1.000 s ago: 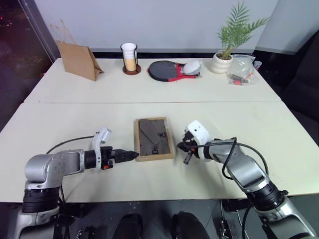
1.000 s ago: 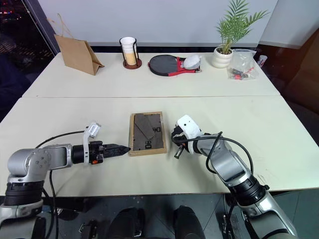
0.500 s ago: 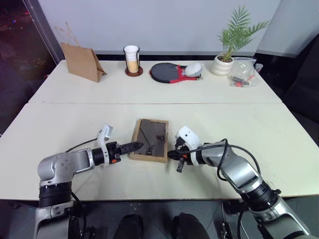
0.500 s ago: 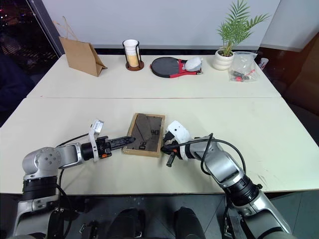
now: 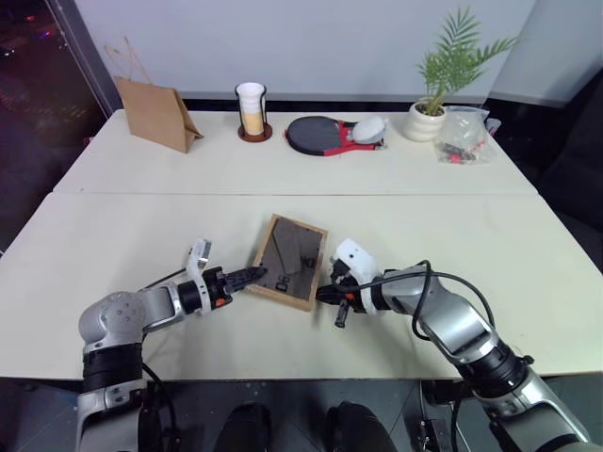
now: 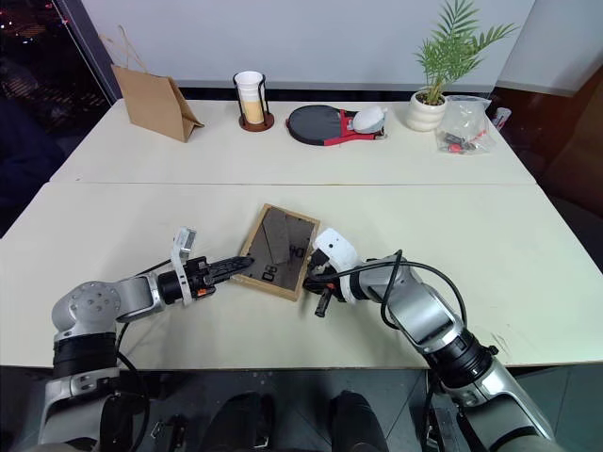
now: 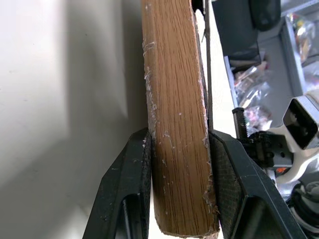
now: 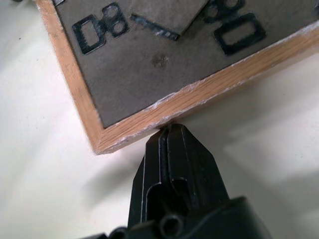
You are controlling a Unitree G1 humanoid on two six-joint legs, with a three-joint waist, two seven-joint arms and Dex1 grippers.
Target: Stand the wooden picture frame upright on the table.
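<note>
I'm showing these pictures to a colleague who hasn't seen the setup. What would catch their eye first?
The wooden picture frame, back side up near the table's front edge, with the left gripper clamped on its wooden edge and the shut right gripper pressed against a corner. Next, the row along the far edge: brown paper bag, cup, paddle, potted plant.

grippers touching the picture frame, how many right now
2. The left gripper clamps the wooden picture frame at its left edge; the shut right gripper presses its tip against the frame's right edge.
</note>
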